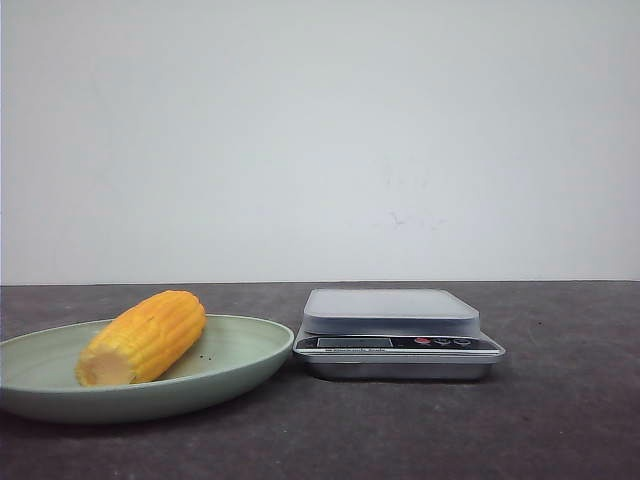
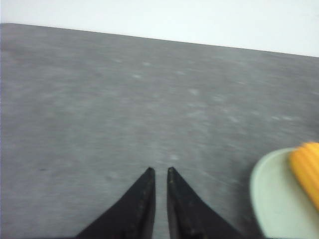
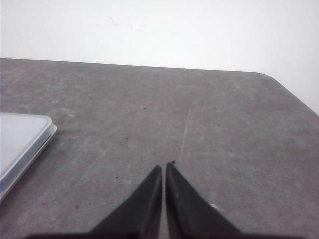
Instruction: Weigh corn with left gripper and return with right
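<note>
The corn (image 1: 143, 337), a stubby yellow-orange cob with its pale cut end towards me, lies on the pale green plate (image 1: 235, 352) at the left of the table. Its end also shows at the edge of the left wrist view (image 2: 308, 170), on the plate's rim (image 2: 269, 191). My left gripper (image 2: 159, 171) hovers over bare table beside the plate, its black fingers nearly together with a thin gap, holding nothing. My right gripper (image 3: 165, 166) is shut and empty over bare table, to the right of the scale. Neither gripper shows in the front view.
A silver kitchen scale (image 1: 398, 330) with a pale platform stands right of the plate, almost touching it. Its corner shows in the right wrist view (image 3: 22, 144). The dark grey table (image 1: 560, 420) ends at a white wall, with a rounded far right corner (image 3: 271, 79).
</note>
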